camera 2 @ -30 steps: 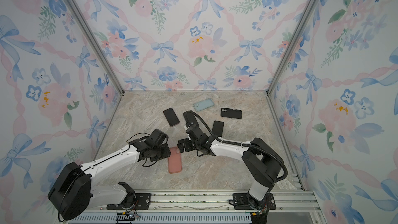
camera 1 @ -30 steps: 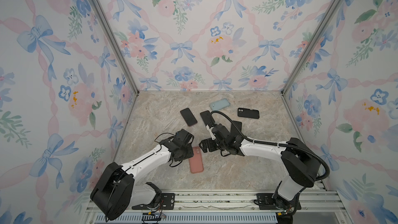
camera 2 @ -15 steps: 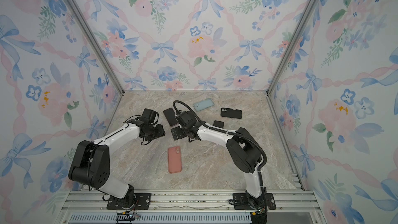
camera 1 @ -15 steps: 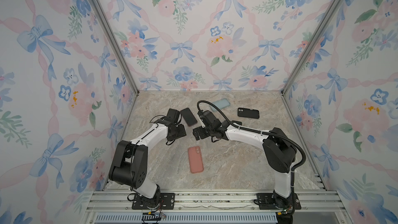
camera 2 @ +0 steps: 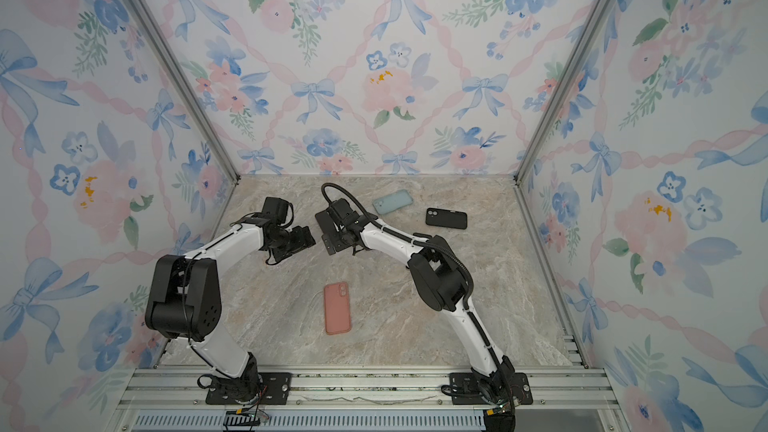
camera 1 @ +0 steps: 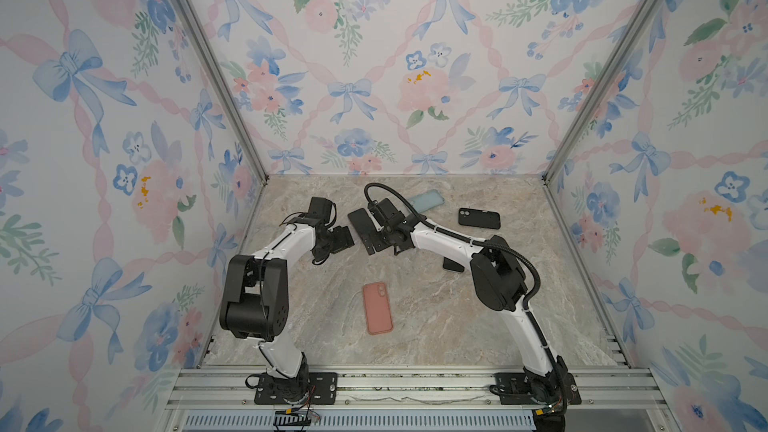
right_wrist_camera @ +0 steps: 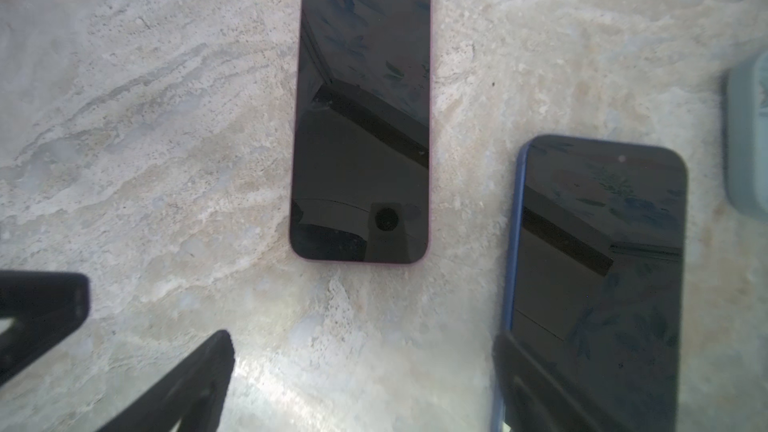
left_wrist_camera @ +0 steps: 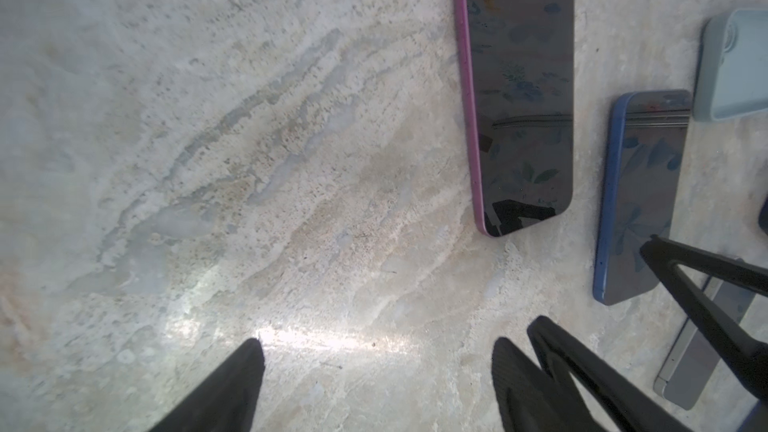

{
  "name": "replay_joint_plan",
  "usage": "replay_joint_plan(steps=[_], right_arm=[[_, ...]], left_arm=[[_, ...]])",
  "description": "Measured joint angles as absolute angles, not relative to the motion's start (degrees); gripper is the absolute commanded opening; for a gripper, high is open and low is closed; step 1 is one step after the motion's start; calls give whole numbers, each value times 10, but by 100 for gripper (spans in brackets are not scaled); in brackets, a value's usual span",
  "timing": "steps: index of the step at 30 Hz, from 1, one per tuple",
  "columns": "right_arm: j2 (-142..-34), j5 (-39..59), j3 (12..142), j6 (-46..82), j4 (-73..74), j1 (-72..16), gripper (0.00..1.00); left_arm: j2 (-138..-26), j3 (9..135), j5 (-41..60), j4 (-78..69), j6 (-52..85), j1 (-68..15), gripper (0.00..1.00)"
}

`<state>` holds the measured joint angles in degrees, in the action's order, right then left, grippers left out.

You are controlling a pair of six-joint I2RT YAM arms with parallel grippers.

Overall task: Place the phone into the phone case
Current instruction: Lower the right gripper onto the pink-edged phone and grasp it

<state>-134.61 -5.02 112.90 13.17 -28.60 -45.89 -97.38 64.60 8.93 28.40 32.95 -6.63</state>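
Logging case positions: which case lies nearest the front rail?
The salmon-pink case, alone in the front middle; the pale blue case and the black case lie much farther back.

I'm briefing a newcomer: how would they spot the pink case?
On the marble table, look at the front half, nearest the camera. The pink case lies there flat and alone; everything else on the table is dark or pale blue and sits farther back.

I read left arm [camera 1: 291,241] and right arm [camera 1: 446,238] both stretched forward, elbows high, wrists angled inward toward each other. On left gripper [left_wrist_camera: 378,355], jaws spread wide, nothing between. On right gripper [right_wrist_camera: 361,351], same: wide, empty. Fingertips close together, not touching; top views show a gap.
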Motion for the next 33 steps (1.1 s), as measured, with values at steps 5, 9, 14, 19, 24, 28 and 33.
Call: replay_joint_plan(steps=[5,9,14,19,24,28,33], right_arm=[[-1405,-48,1220,116,-335,-457,99],[-1471,-48,1323,105,-385,-457,99],[-1506,-52,1374,98,-426,-457,99],[-1509,-52,1385,98,-438,-457,99],[-1526,-54,1410,100,-442,-457,98],[-1539,-57,1431,100,-444,-457,92],[-1545,-63,1442,104,-444,-457,85]], left_arm=[[-981,652,99,284,330,-52,87],[-992,655,109,284,330,-45,89],[-1004,660,116,284,330,-43,87],[-1004,660,121,284,332,-37,87],[-1004,660,127,284,332,-29,87],[-1009,660,133,284,332,-28,87],[-1011,660,140,284,335,-28,87]])
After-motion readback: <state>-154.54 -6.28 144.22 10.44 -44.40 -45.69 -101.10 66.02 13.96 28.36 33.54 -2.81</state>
